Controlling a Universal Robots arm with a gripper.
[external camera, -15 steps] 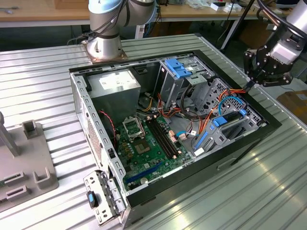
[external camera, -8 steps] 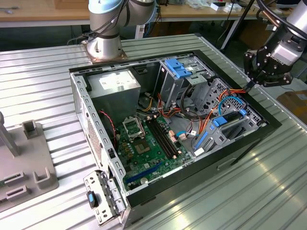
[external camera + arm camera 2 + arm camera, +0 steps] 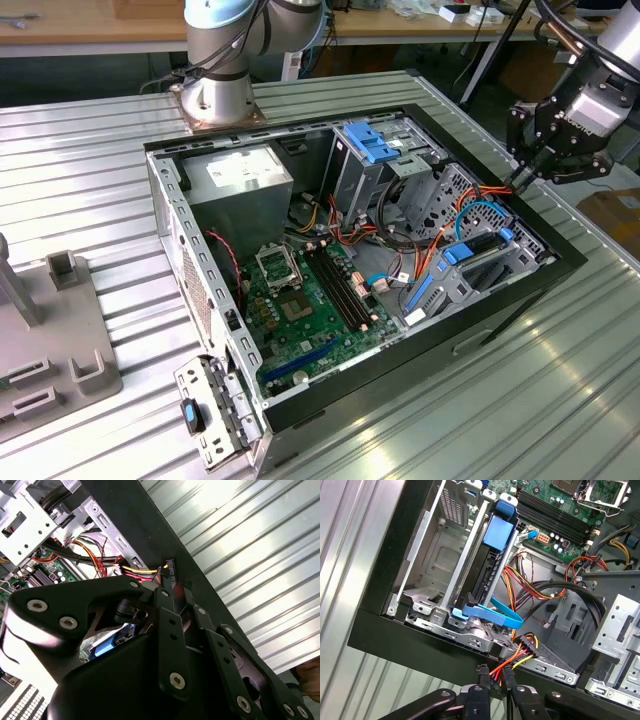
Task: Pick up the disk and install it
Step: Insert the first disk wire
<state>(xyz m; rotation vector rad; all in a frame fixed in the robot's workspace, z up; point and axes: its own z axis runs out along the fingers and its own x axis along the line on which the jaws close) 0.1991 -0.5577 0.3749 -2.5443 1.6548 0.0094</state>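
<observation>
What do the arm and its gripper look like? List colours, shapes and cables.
The arm has a silver-grey metal base and rounded joints with pale blue caps. Its black gripper is built of hinged linkage bars studded with silver screw heads, on a silver-grey wrist trailing a black cable.

An open computer case [image 3: 185, 250] lies on its side on the ribbed metal tabletop [image 3: 90, 160]. Inside it, a green motherboard [image 3: 300, 305] sits beside a grey power supply [image 3: 240, 185]. An upright grey metal cage [image 3: 352, 190] carries a blue plastic latch [image 3: 372, 140] on top. Orange, red and yellow cables [image 3: 512, 577] loop across the interior. A grey moulded fixture [image 3: 50, 345] rests at the exterior view's left, well apart from the case.
</observation>
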